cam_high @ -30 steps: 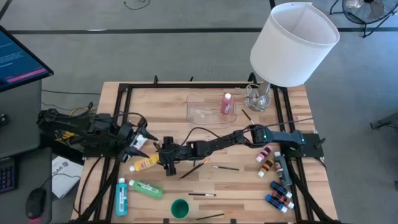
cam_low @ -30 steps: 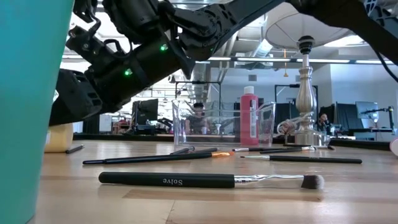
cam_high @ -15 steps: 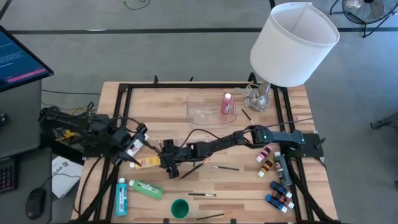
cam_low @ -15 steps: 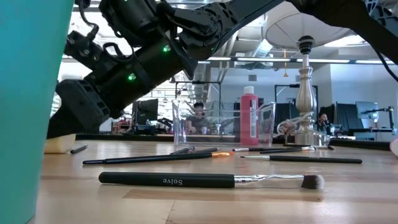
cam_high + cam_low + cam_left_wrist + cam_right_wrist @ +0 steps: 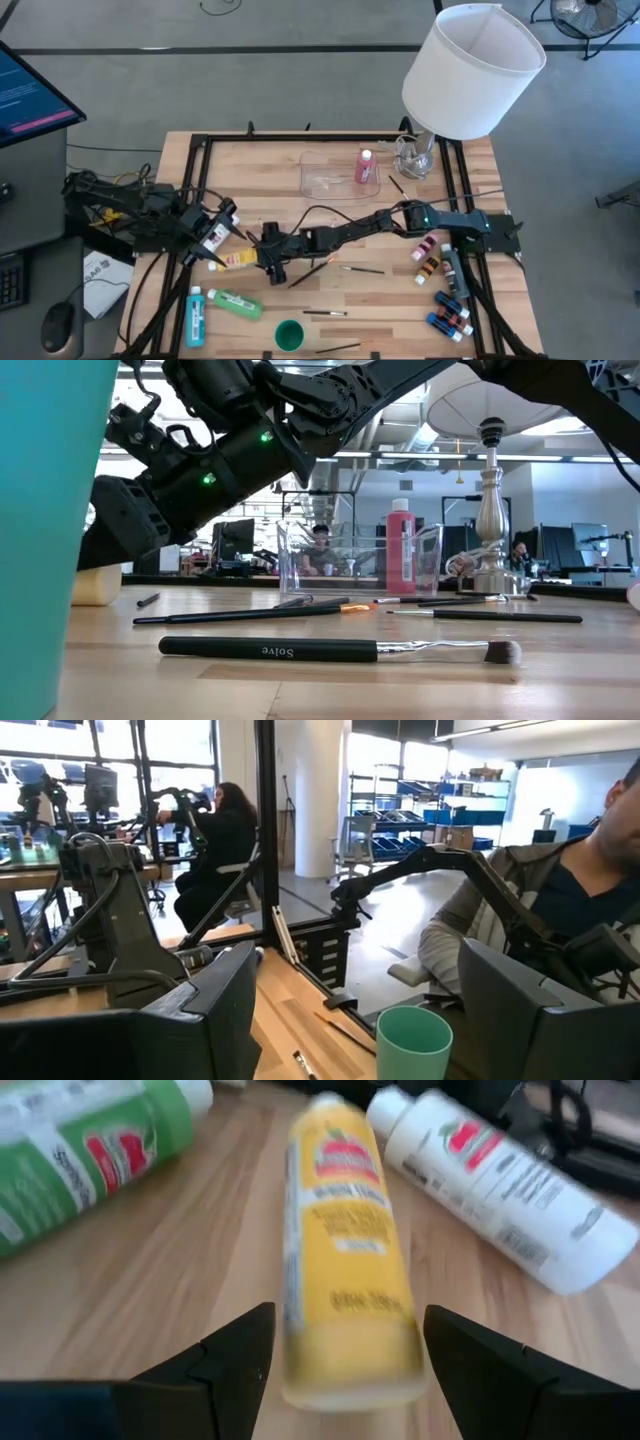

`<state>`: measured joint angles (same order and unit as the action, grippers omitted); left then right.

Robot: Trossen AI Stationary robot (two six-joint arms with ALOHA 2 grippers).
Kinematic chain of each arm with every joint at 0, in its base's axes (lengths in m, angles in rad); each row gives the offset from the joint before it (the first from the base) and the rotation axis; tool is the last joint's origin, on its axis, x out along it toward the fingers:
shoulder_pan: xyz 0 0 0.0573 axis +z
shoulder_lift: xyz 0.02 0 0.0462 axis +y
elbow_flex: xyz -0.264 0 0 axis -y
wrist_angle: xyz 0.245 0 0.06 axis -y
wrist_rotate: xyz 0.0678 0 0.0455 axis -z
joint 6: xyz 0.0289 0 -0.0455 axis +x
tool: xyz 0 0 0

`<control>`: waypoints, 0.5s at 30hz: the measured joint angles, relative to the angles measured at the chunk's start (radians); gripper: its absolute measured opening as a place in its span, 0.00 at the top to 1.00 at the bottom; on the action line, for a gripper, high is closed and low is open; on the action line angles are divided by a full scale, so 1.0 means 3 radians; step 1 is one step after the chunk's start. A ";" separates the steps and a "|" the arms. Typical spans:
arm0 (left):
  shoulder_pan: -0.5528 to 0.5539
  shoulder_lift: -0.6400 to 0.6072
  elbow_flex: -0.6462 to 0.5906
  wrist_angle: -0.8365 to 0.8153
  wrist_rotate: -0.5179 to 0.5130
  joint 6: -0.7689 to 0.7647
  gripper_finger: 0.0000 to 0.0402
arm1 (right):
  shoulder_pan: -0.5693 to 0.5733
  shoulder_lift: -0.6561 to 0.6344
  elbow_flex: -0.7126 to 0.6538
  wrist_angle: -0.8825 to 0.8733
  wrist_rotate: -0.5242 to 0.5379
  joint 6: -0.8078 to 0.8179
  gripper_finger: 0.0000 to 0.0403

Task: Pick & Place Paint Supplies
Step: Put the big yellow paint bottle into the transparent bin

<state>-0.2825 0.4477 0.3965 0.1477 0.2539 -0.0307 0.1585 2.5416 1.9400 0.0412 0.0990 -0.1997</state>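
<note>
A yellow paint bottle [image 5: 238,261] lies on its side at the table's left, white cap toward the left edge. My right gripper [image 5: 262,258] reaches across the table to it, open, one finger on either side of the bottle's bottom end [image 5: 350,1370]. Next to it on the table are a white bottle [image 5: 500,1190] and a green bottle [image 5: 80,1150]. My left gripper [image 5: 222,222] hovers level above the white bottle [image 5: 214,238], open, with nothing between its fingers [image 5: 200,1020]. Thin brushes [image 5: 362,269] lie mid-table. My right gripper's fingers [image 5: 240,1350] flank the yellow bottle's bottom end [image 5: 345,1380], coming slanting down from the table's right and lying along the bottle. Whether they touch it I cannot tell. The bottle lies flat on the wood.
A clear tray [image 5: 330,180] at the back holds an upright pink bottle [image 5: 364,167], beside a lamp with a big white shade [image 5: 470,70]. A teal bottle [image 5: 195,315] and green cup [image 5: 288,335] sit near the front edge. Small bottles [image 5: 445,310] cluster at the right.
My left gripper has turned a little on the spot and stays open; the white bottle under it now shows more fully in the high view. My right gripper has kept its place at the yellow bottle.
</note>
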 joint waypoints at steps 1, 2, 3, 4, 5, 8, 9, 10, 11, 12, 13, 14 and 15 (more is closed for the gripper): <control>0.0000 0.0000 0.0000 0.0013 0.0000 -0.0001 0.40 | -0.0001 0.0000 0.0000 -0.0056 -0.0011 0.0001 0.38; 0.0000 0.0000 0.0000 0.0018 -0.0001 -0.0002 0.40 | -0.0006 0.0000 0.0000 -0.0098 -0.0016 -0.0002 0.38; 0.0000 0.0000 0.0000 0.0018 -0.0001 -0.0005 0.40 | -0.0010 0.0000 0.0000 -0.0126 -0.0017 -0.0002 0.39; 0.0000 0.0000 0.0000 0.0022 0.0000 -0.0005 0.40 | -0.0010 -0.0002 0.0001 -0.0158 -0.0016 -0.0001 0.39; 0.0000 0.0000 0.0000 0.0025 0.0000 -0.0007 0.40 | -0.0010 -0.0005 0.0005 -0.0187 -0.0016 0.0001 0.40; 0.0000 0.0000 0.0000 0.0033 0.0000 -0.0019 0.40 | -0.0009 -0.0016 0.0009 -0.0274 -0.0015 -0.0001 0.44; 0.0000 0.0000 0.0000 0.0033 0.0000 -0.0027 0.40 | -0.0003 -0.0025 0.0009 -0.0277 -0.0016 -0.0001 0.45; 0.0000 0.0000 0.0000 0.0033 0.0000 -0.0028 0.40 | 0.0006 -0.0033 0.0008 -0.0288 -0.0014 -0.0001 0.46; 0.0000 0.0000 0.0000 0.0032 0.0001 -0.0029 0.40 | 0.0015 -0.0036 0.0011 -0.0292 -0.0009 -0.0003 0.46; 0.0000 0.0000 0.0000 0.0033 0.0000 -0.0029 0.40 | 0.0025 -0.0035 0.0039 -0.0318 -0.0004 -0.0003 0.47; 0.0001 0.0000 0.0000 0.0033 0.0001 -0.0030 0.40 | 0.0036 -0.0034 0.0064 -0.0361 -0.0007 -0.0003 0.47; 0.0001 0.0000 0.0000 0.0033 0.0001 -0.0033 0.40 | 0.0049 -0.0034 0.0083 -0.0397 -0.0009 -0.0003 0.47; 0.0001 0.0000 0.0000 0.0033 0.0001 -0.0034 0.40 | 0.0059 -0.0034 0.0093 -0.0422 -0.0015 -0.0004 0.47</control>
<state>-0.2821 0.4477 0.3965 0.1577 0.2543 -0.0408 0.1762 2.5313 1.9678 -0.0853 0.0944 -0.2008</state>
